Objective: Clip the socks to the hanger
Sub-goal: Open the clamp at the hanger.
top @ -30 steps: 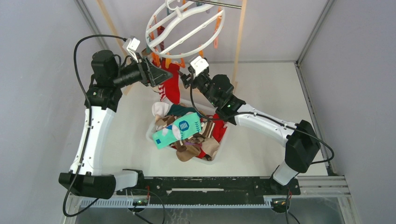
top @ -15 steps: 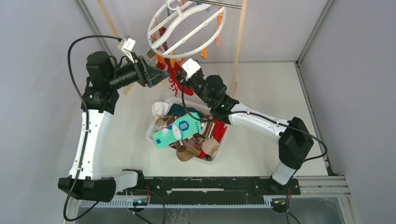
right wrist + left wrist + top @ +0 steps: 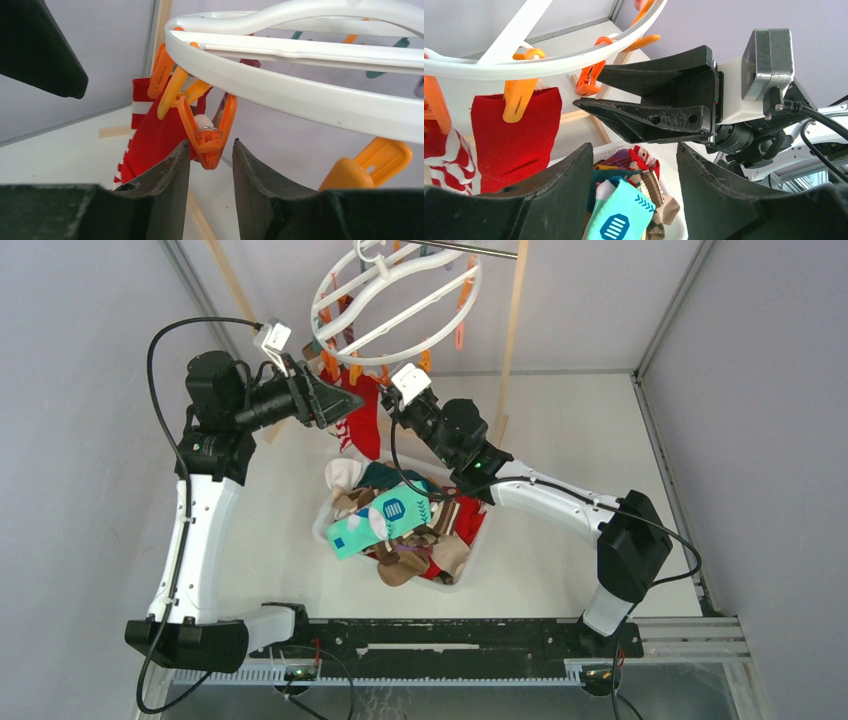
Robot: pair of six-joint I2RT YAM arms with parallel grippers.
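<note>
The white ring hanger point(image 3: 395, 300) hangs at the back, with orange pegs under its rim. A red sock point(image 3: 365, 425) and a red-and-white striped sock point(image 3: 449, 155) hang clipped to it. My right gripper point(image 3: 211, 150) is open, its narrow gap around the tip of an orange peg point(image 3: 209, 137) that holds nothing. It also shows in the left wrist view point(image 3: 586, 87). My left gripper point(image 3: 338, 405) is open and empty, just left of the red sock point(image 3: 516, 140). More socks, with a mint-teal one point(image 3: 385, 520) on top, fill the tub below.
The translucent white tub point(image 3: 320, 525) stands on the table under both grippers. A pale wooden pole point(image 3: 513, 330) rises right of the hanger, another point(image 3: 235, 290) at the left. Grey walls close in both sides.
My right gripper has shifted a little at the hanger's rim and straddles an orange peg. The hanger has swung a little. My left gripper has shifted slightly.
</note>
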